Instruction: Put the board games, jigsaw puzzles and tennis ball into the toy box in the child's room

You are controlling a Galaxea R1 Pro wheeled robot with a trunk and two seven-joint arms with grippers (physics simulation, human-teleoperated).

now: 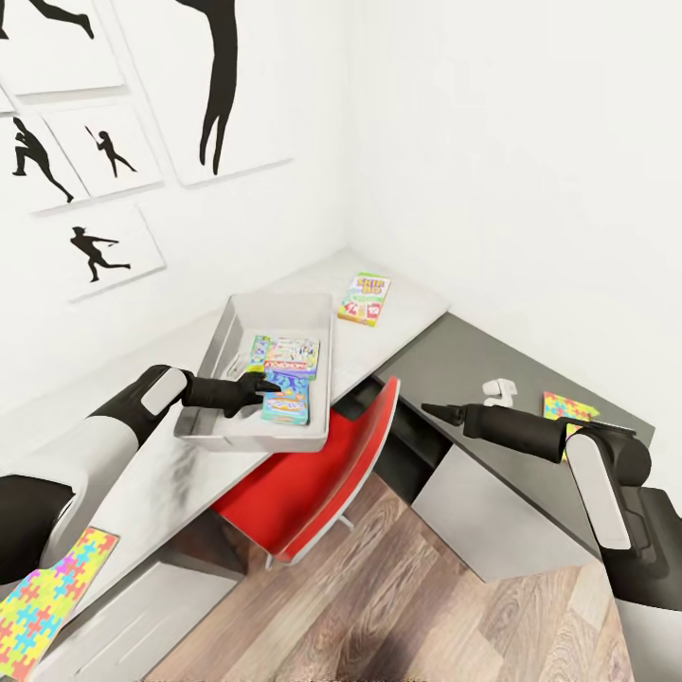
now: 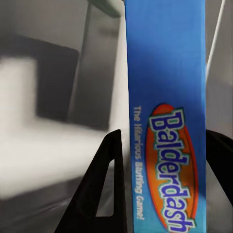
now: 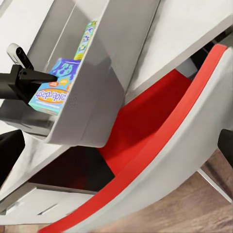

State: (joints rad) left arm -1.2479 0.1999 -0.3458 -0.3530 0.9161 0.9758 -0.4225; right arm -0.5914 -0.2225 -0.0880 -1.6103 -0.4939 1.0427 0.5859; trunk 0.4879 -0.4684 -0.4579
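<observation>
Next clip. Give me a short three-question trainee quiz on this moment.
1. True or false: the Skip-Bo game lies inside the toy box.
2. What does the left gripper hold? A) a tennis ball B) the blue Balderdash box C) a jigsaw puzzle
3. Fill in: the chair pushed under the table is ____.
Key: 1 false, it lies on the table beyond the toy box; 2 B; 3 red.

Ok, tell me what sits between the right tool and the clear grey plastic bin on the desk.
The curved red chair stands between the right tool and the clear grey plastic bin, as the head view shows.
</observation>
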